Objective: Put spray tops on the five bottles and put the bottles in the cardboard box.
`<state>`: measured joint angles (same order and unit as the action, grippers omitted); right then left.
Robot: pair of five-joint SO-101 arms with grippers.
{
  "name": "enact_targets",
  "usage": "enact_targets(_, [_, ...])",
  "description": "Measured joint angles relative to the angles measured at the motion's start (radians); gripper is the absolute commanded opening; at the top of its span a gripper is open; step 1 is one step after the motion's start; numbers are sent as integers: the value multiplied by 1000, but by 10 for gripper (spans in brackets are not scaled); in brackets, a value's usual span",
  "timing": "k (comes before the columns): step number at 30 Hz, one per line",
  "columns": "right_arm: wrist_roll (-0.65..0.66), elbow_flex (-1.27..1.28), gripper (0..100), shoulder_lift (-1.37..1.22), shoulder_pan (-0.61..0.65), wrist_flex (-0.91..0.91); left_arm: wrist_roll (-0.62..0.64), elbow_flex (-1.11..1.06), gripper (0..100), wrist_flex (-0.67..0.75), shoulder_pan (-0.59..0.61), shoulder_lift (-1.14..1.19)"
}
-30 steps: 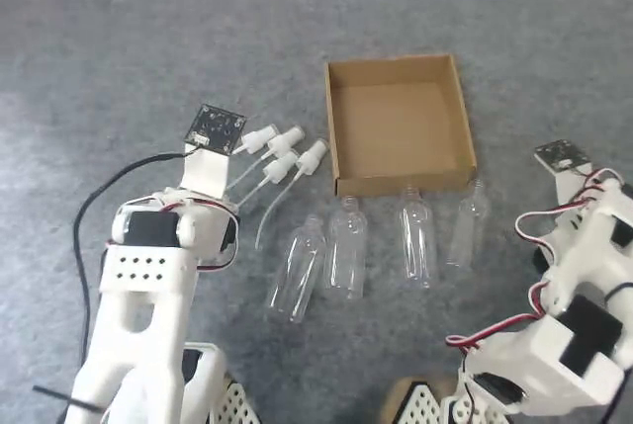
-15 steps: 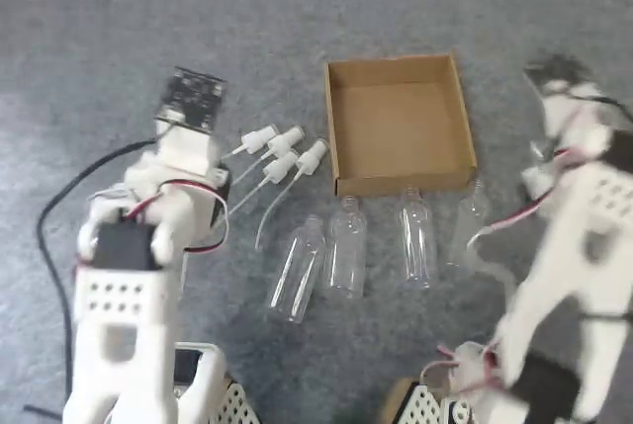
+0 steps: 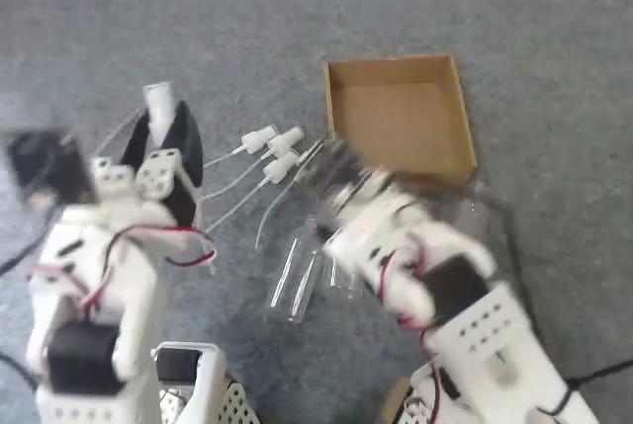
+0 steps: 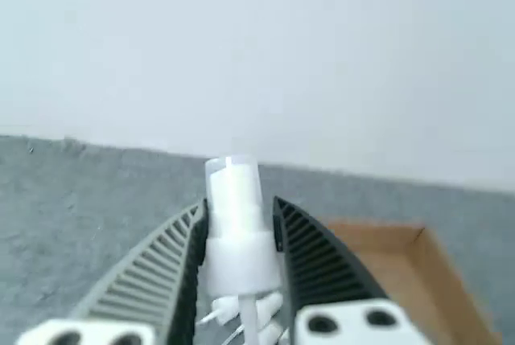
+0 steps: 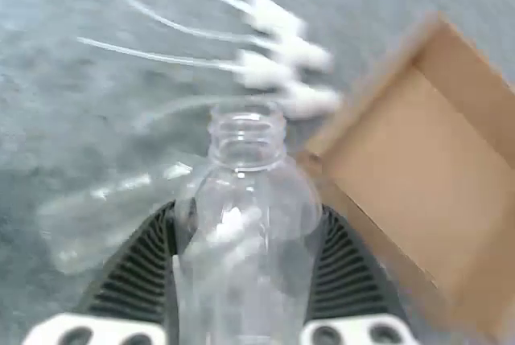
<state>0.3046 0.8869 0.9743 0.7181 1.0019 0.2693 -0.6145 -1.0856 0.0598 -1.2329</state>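
Note:
My left gripper (image 4: 237, 208) is shut on a white spray top (image 4: 233, 224) and holds it upright, nozzle up; in the high view this gripper (image 3: 163, 123) is raised left of the table's middle. My right gripper (image 5: 245, 216) is shut on a clear bottle (image 5: 245, 192) with an open neck, and its arm (image 3: 396, 246) lies blurred across the row of bottles. Several loose spray tops (image 3: 275, 147) with long tubes lie left of the cardboard box (image 3: 401, 123). One clear bottle (image 3: 295, 276) lies beside the right arm.
The box (image 5: 418, 160) is open and holds nothing. The loose spray tops (image 5: 278, 47) and a lying bottle (image 5: 96, 216) show beyond the held bottle. Grey carpet (image 3: 554, 68) covers the table, with bare room at the far left and far right.
The right arm swung from the right edge to the middle, over the bottles. The left arm rose and tipped its gripper upward with the spray top.

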Motion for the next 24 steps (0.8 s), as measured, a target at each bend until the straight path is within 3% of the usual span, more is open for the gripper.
enact_targets(5, [-2,212,6,112,106,-155,87,-107,11,40,5,-140])
enact_targets(11, [-8,293,6,233,209,-176,133,-356,11,212,5,-318])
enact_targets(18, [-8,315,6,285,250,-181,138,-646,11,486,-3,-443])
enact_targets(24, [-8,327,6,285,258,-181,157,-660,11,526,-3,-477])
